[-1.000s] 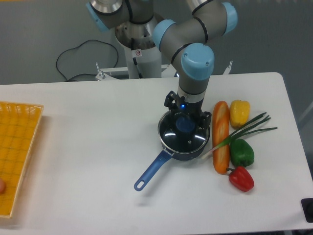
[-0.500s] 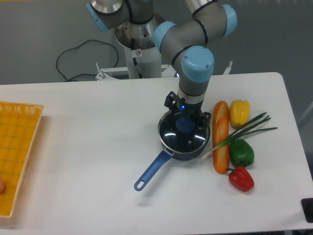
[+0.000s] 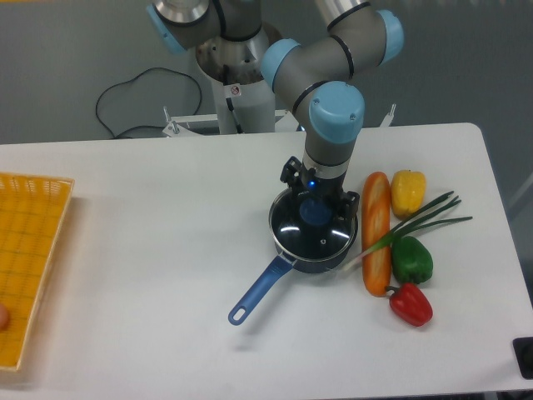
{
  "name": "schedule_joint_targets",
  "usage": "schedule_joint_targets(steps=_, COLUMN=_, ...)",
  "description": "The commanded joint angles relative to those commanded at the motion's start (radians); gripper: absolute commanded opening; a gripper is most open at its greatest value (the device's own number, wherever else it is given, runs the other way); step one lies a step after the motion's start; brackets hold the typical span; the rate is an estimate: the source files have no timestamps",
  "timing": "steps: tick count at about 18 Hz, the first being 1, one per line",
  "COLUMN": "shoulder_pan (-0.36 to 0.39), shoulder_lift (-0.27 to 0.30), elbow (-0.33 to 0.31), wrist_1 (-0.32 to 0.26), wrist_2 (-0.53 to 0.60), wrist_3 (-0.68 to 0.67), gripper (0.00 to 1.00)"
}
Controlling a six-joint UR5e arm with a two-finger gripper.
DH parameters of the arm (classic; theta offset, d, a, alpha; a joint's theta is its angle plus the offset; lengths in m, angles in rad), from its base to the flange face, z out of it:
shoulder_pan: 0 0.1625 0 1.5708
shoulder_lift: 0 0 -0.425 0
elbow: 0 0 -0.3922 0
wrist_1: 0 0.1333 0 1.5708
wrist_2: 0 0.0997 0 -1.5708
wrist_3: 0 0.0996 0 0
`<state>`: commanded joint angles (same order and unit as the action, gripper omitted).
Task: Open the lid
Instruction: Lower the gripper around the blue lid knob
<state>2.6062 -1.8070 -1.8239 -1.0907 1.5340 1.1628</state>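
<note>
A robot arm's gripper [image 3: 316, 202] hangs directly over the blue knob [image 3: 314, 213] of a glass lid [image 3: 312, 228], which sits closed on a dark blue saucepan [image 3: 310, 250] a little right of the bench's middle. The fingers straddle the knob, but they stand apart and have not closed on it. The lid is not yet lifted. To do the step well, the grip should centre squarely on the knob and the lift should go straight up, so the metal rim clears the pan without dragging it along.

Close to the pan's right side lie a long orange bread loaf [image 3: 376, 232], a yellow pepper [image 3: 408, 192], a green pepper [image 3: 412, 259], a red pepper [image 3: 411, 304] and a green onion [image 3: 416, 221] stretching toward the bench's right edge; these crowd any set-down on that side. The pan's handle [image 3: 258, 290] points toward the front edge. A yellow basket [image 3: 29, 250] sits at the left edge, well apart, with open bench between.
</note>
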Motion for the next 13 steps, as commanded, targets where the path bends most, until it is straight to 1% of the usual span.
schedule_joint_targets(steps=4, shoulder_pan=-0.003, shoulder_lift=-0.011, elbow=0.005, wrist_1=0.002, wrist_2=0.0, wrist_3=-0.005, gripper=1.0)
schedule_joint_targets(steps=13, shoulder_pan=-0.005, shoulder_lift=-0.012, elbow=0.006, wrist_1=0.011, wrist_2=0.0, wrist_3=-0.005, gripper=0.98)
